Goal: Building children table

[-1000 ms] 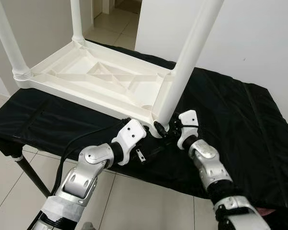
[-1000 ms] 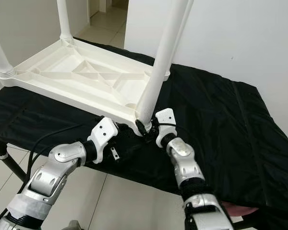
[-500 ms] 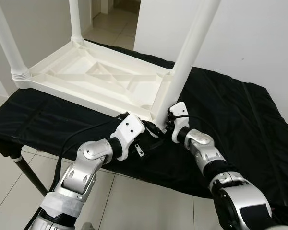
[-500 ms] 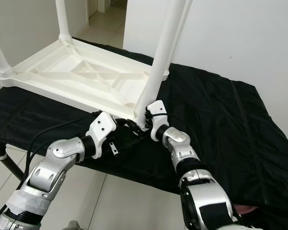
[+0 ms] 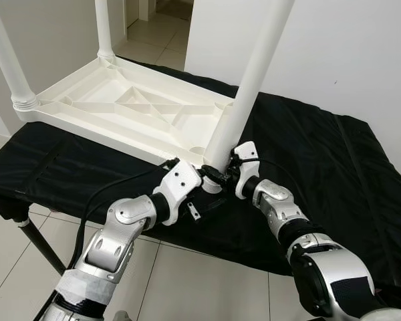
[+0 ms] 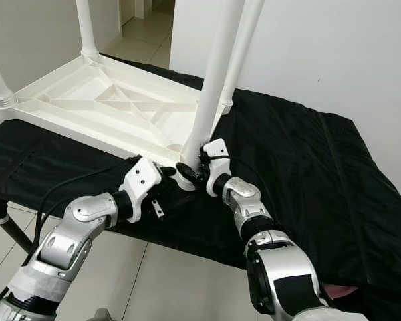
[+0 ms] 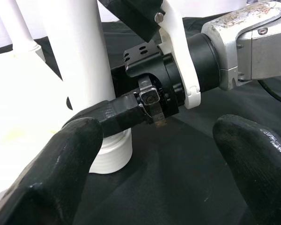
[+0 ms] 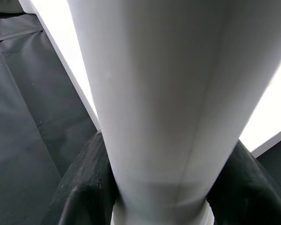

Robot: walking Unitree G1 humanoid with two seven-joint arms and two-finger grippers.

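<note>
Right hand (image 5: 217, 177) grips one leg (image 5: 244, 100) of four.

My arms are jointed silver metal with white wrist housings, black jaws, a black cable along the left arm (image 5: 113, 244).
</note>
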